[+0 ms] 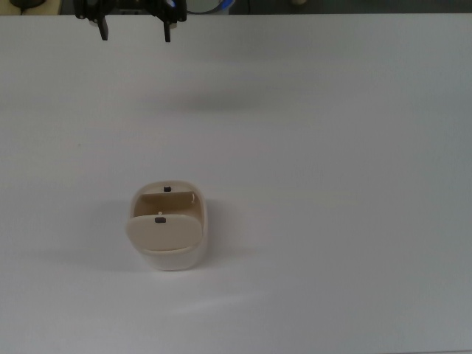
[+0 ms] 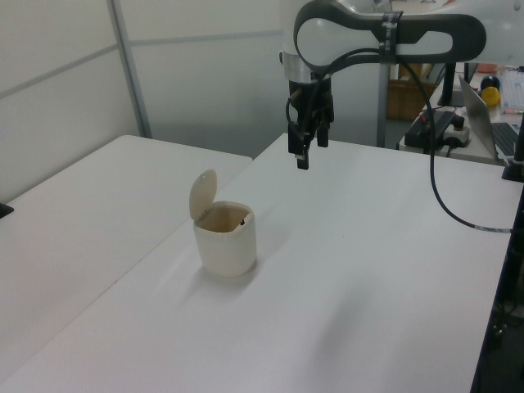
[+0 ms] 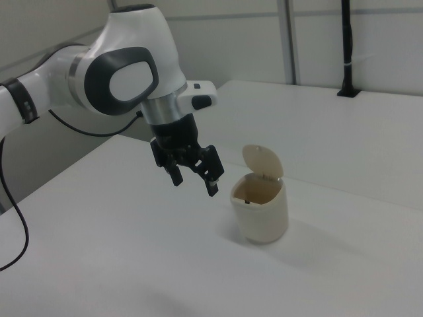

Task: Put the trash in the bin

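The cream-beige bin (image 1: 169,227) (image 2: 225,237) (image 3: 260,209) stands on the white table with its flap lid (image 2: 202,193) (image 3: 262,160) swung up, leaving the top uncovered. No white paper wad shows on the table or in my fingers; the inside of the bin is mostly hidden. My gripper (image 1: 135,31) (image 2: 301,155) (image 3: 195,181) hangs in the air well above the table, away from the bin, at the top view's upper left. It is open, and nothing is between its fingers.
The white table (image 1: 332,184) spreads wide around the bin. A second white table (image 2: 90,196) adjoins it at the left view's left. A laptop and cluttered desk (image 2: 491,115) stand behind the arm, with a black cable (image 2: 446,205) hanging down.
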Robot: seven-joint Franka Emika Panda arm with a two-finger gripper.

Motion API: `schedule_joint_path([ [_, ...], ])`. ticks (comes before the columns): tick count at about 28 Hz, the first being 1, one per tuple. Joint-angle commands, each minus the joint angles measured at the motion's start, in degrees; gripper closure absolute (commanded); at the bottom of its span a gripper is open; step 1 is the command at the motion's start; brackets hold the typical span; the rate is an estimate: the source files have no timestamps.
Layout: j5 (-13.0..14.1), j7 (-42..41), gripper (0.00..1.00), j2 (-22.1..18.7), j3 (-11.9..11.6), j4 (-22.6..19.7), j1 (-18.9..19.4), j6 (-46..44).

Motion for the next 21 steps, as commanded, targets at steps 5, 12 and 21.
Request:
schedule_joint_path([
  [5, 0.9, 0.5, 0.0, -0.6, -0.4, 0.6, -0.1, -1.9],
  [12, 0.9, 0.3, 0.0, -0.6, -0.4, 0.7, -0.1, -2.9],
  [21, 1.0, -0.5, 0.0, -0.6, -0.3, 0.7, -0.1, -2.9],
])
